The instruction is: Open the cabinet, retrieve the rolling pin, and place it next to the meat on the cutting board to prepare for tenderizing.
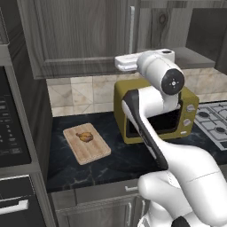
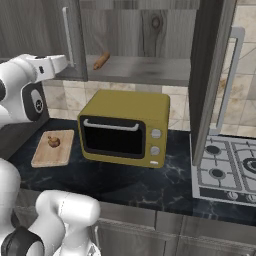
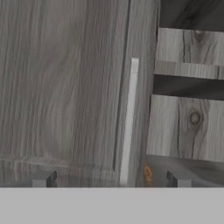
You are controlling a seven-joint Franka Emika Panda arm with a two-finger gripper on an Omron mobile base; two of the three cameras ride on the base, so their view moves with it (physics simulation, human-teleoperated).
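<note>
**kitchenbot_fan:** Looking at the big stuff first: the cabinet (image 2: 140,30) has its right door (image 2: 212,75) swung out over the stove (image 2: 225,167), while the left door (image 1: 80,31) is shut with its silver handle (image 3: 129,122) running down the edge. Below that is the dark counter (image 2: 150,182), with a yellow toaster oven (image 2: 125,127) sitting in the middle.

**panhandle22:** And the board?

**kitchenbot_fan:** The cutting board (image 1: 86,144) lies flat on the counter left of the toaster oven, apart from it. The meat (image 1: 85,136) sits on the board, toward its back half.

**panhandle22:** Where's the rolling pin then?

**kitchenbot_fan:** On the cabinet shelf (image 2: 145,67), at its left end just inside the open half. The rolling pin (image 2: 101,60) lies angled there, close to the edge of the shut door. In the hand view only its orange-ish end (image 3: 147,174) peeks out by the bottom of the handle.

**panhandle22:** How's the gripper relative to it?

**kitchenbot_fan:** The gripper (image 3: 109,179) is up at shelf height facing the shut left door, fingers (image 3: 43,178) spread wide with nothing between them. The pin is off to the right of the hand, near the right fingertip in the hand view, not touching. From the right base view the hand is beside the door's lower corner, with the pin behind and to the right of it.
</note>
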